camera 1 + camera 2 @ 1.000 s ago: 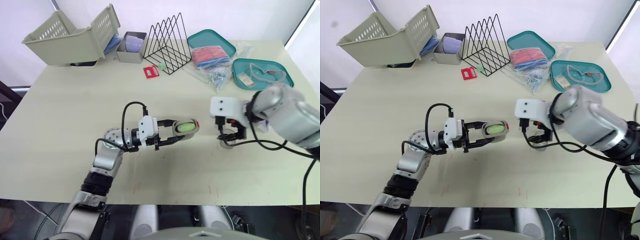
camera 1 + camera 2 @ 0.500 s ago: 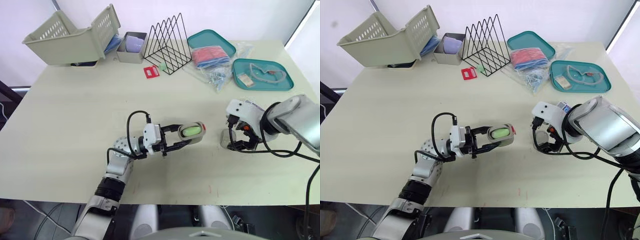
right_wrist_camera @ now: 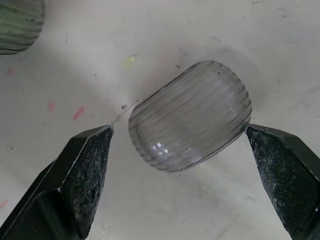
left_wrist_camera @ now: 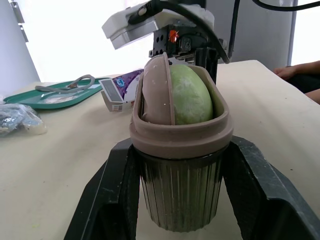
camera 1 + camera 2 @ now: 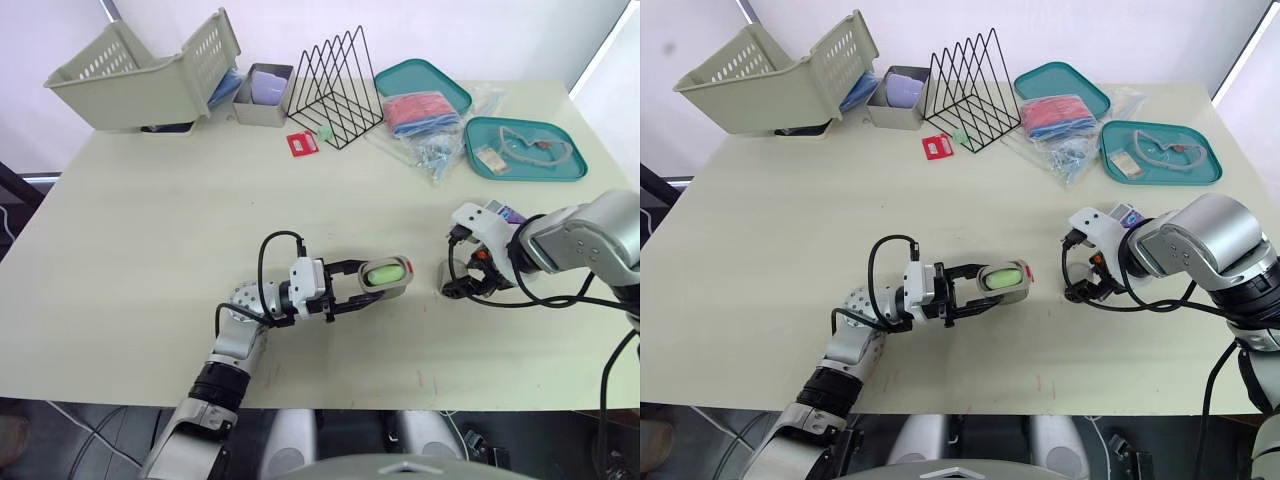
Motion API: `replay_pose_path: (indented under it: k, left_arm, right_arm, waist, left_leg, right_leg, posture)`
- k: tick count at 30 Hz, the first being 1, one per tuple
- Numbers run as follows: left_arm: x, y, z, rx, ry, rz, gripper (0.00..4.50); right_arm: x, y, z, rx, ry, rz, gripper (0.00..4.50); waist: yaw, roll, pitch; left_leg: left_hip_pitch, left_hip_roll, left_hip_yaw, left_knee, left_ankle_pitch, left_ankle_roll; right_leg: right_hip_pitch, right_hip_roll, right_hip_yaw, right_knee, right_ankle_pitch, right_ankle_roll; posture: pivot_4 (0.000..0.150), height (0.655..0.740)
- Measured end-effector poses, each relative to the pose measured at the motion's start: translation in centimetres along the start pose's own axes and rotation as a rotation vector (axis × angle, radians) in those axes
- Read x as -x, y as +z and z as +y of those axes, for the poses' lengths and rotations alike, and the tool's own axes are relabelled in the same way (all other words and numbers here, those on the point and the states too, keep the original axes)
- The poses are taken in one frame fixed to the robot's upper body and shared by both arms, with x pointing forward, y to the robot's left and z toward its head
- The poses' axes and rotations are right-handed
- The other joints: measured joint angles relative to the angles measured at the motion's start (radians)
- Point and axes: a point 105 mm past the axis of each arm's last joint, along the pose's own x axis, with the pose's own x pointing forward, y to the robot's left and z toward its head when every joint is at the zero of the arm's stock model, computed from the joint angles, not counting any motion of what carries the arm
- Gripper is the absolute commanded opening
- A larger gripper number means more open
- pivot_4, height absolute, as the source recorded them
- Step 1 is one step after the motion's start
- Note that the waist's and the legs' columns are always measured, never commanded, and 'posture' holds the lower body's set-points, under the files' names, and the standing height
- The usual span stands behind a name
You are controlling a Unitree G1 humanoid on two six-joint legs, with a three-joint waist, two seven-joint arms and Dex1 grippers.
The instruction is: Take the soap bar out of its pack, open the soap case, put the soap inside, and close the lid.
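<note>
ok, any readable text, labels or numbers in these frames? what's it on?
None of the text can be read.
Soap pack: purple and white print, too blurred to read.
Red card: pale patch, too small to read.
Packet in the teal tray: too small to read.
Soap case and its clear lid: no markings visible.

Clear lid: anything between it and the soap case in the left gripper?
No, just bare table between the clear lid and the soap case clamped in the left gripper. The left eye and right wrist views show the gap.
</note>
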Motion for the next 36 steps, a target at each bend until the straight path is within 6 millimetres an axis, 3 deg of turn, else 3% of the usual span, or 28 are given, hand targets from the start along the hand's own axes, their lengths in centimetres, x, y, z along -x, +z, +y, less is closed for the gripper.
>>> replay_pose_path:
  k: [18, 21, 24, 34, 36]
  left_arm:
    - [0.2, -0.1, 0.4, -0.011, 0.030, 0.016, 1.85]
    - [0.2, 0.0, 0.4, -0.017, 0.035, 0.014, 1.85]
    - [0.3, 0.0, 0.4, -0.022, 0.036, 0.015, 1.85]
    - [0.2, 0.0, 0.7, -0.042, 0.027, 0.027, 1.85]
    - [0.2, -0.1, 0.7, -0.040, 0.028, 0.029, 1.85]
  right_arm:
    - [-1.9, 2.2, 0.9, -0.028, -0.032, -0.029, 4.41]
    - [-1.9, 2.1, 0.8, -0.027, -0.050, -0.025, 3.60]
    - [-1.9, 1.8, 0.5, -0.019, -0.077, -0.015, 2.24]
    - [-1.8, 2.2, 1.2, 0.058, -0.113, -0.038, 2.24]
    - [-1.7, 2.5, 1.5, 0.089, -0.126, -0.056, 2.76]
  waist:
    - [-0.007, -0.002, -0.001]
    - [-0.006, -0.002, -0.001]
    - [-0.005, -0.002, -0.001]
    - [-0.005, -0.001, -0.001]
    - [-0.005, -0.001, -0.001]
  left_leg:
    - [0.001, 0.001, 0.000, 0.000, 0.000, 0.000]
    - [0.001, 0.001, 0.000, 0.000, 0.000, 0.000]
    - [0.001, 0.001, 0.000, 0.000, 0.000, 0.000]
    - [0.001, 0.001, 0.000, -0.001, 0.000, 0.000]
    - [0.000, 0.001, 0.000, -0.002, 0.000, 0.000]
  right_leg:
    - [0.001, 0.001, 0.000, 0.001, 0.000, 0.000]
    - [0.001, 0.001, 0.000, 0.000, 0.000, 0.000]
    - [0.001, 0.001, 0.000, 0.000, 0.000, 0.000]
    - [0.000, 0.001, 0.000, -0.001, 0.000, 0.000]
    - [0.000, 0.001, 0.000, 0.000, 0.000, 0.000]
  posture:
    - [0.150, 0.7400]
    - [0.150, 0.7400]
    - [0.150, 0.7400]
    - [0.150, 0.7400]
    - [0.150, 0.7400]
